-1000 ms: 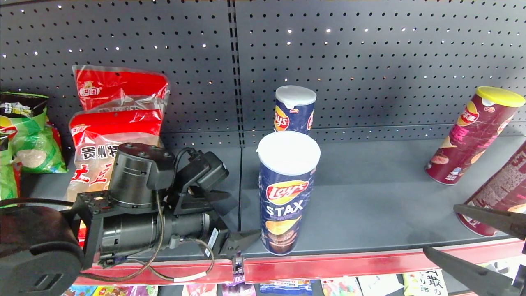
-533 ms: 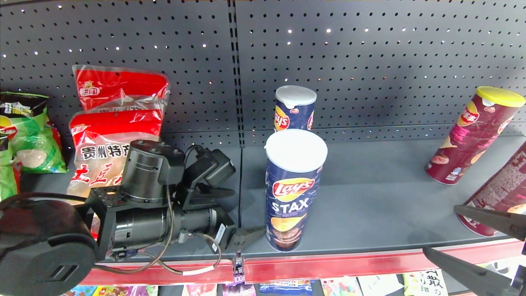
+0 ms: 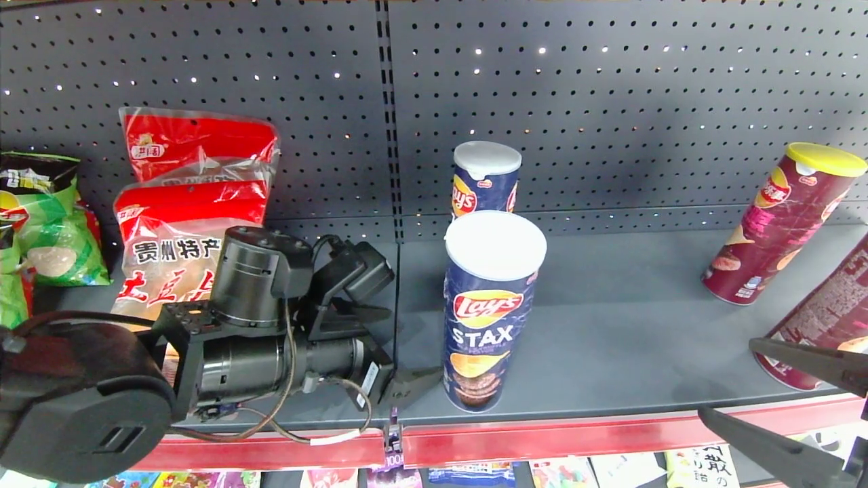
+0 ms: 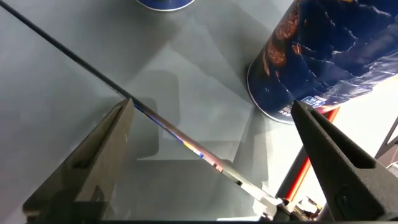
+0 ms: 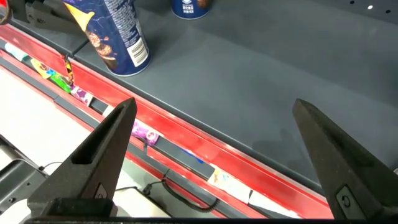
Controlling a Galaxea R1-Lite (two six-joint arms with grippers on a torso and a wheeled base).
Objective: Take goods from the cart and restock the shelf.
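At shelf (image 3: 610, 339) front, can (image 3: 491, 305) upright; left gripper (image 4: 212, 104) released beside can base; right gripper (image 5: 214, 104) released.

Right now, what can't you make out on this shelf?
- Rear blue can: head view, lower body hidden behind front blue can.
- Nearer maroon can: head view, cut off by the right edge, crossed by right gripper.
- Red bags: head view, bottoms hidden by left arm.
- Left gripper: left wrist view, contact with front blue can unclear.

My left gripper (image 3: 415, 343) is hovering just left of the front can (image 3: 491, 305) on the shelf (image 3: 610, 339); a second can (image 3: 485, 179) is standing behind it.
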